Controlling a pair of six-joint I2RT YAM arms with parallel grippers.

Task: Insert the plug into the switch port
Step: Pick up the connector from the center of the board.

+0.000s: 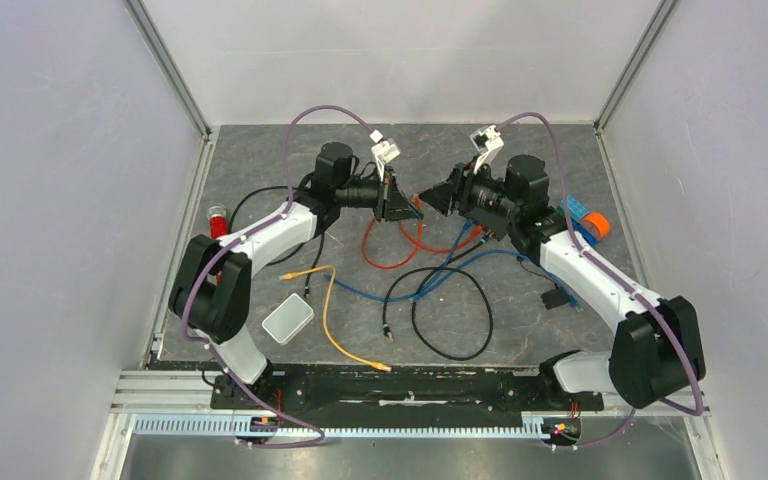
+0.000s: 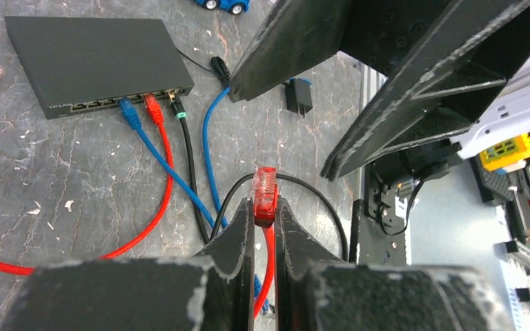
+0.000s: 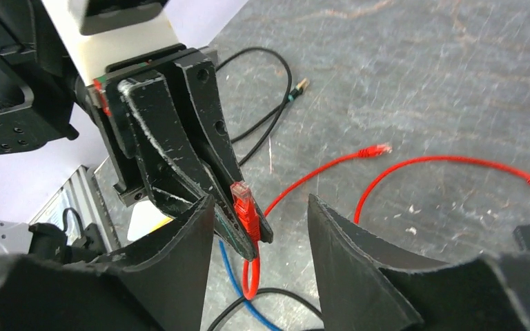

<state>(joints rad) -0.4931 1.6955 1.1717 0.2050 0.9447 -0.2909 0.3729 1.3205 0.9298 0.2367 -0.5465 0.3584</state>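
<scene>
the plug (image 2: 264, 193) is glossy, see-through red plastic. the switch (image 2: 90, 48) is matt black. the left gripper (image 2: 264, 210) has matt black plastic fingers (image 2: 238, 245), scuffed pale at the edges. the table (image 2: 41, 172) is matt, mottled and roughly scratched.

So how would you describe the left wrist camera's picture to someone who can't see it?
Two black fingers at the bottom pinch a red plug with a clear tip. Beyond it, on a grey table, lies a black switch with blue, red and black cables plugged in; the other arm's open fingers loom at upper right.
</scene>
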